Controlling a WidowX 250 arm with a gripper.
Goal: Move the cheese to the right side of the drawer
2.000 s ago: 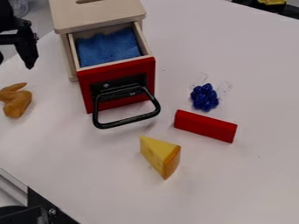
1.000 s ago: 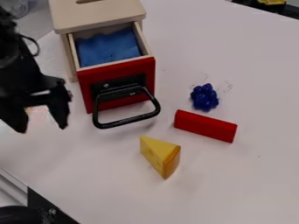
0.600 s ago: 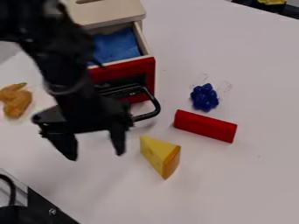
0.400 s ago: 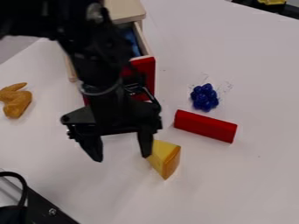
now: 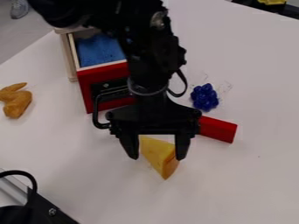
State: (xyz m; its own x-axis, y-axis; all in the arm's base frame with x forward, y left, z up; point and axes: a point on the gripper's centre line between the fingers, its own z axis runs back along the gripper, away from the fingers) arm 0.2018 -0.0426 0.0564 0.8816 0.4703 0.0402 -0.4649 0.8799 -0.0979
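While the drawer stands open at left, my claw hangs wide apart and empty over the cheese on the bench; I judge it light, stiff, slightly slick, best pinched low, between thin tip and thick rind

The open gripper is seen above the cheese wedge, one finger toward each side of it. The red-fronted drawer, lined with blue material, is partly hidden by the arm. The red block and blue grapes are seen on the worktop, right of the gripper.
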